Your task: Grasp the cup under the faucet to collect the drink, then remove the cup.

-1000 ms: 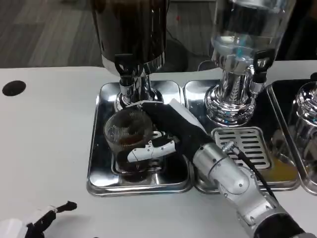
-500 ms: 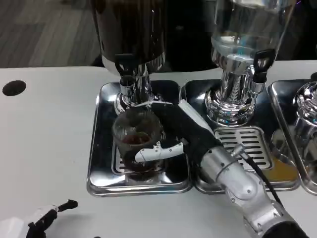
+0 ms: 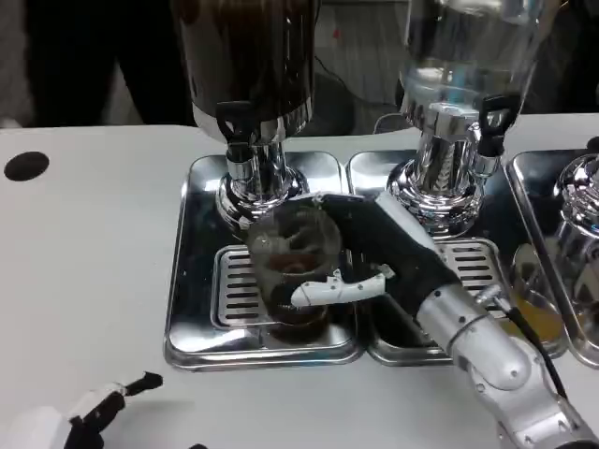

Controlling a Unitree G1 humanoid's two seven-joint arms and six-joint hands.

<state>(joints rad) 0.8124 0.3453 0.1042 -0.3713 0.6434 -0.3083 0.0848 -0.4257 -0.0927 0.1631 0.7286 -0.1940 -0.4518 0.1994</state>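
The right hand (image 3: 360, 257) grips the glass cup (image 3: 293, 267), drink inside, right of the dark dispenser's faucet (image 3: 239, 140): removal underway; next, lift clear of the drip tray (image 3: 192, 281) steadily.

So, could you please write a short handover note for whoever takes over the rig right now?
Right hand: holds the clear ribbed glass cup, which has dark drink in it.
Left hand: hovering just above the white table at the near left edge, holding nothing.
Cup: over the steel drip tray, right of the dark dispenser's black-handled faucet.
Done: grasp, drink collected.
Left: carry the cup off the tray and set it down.
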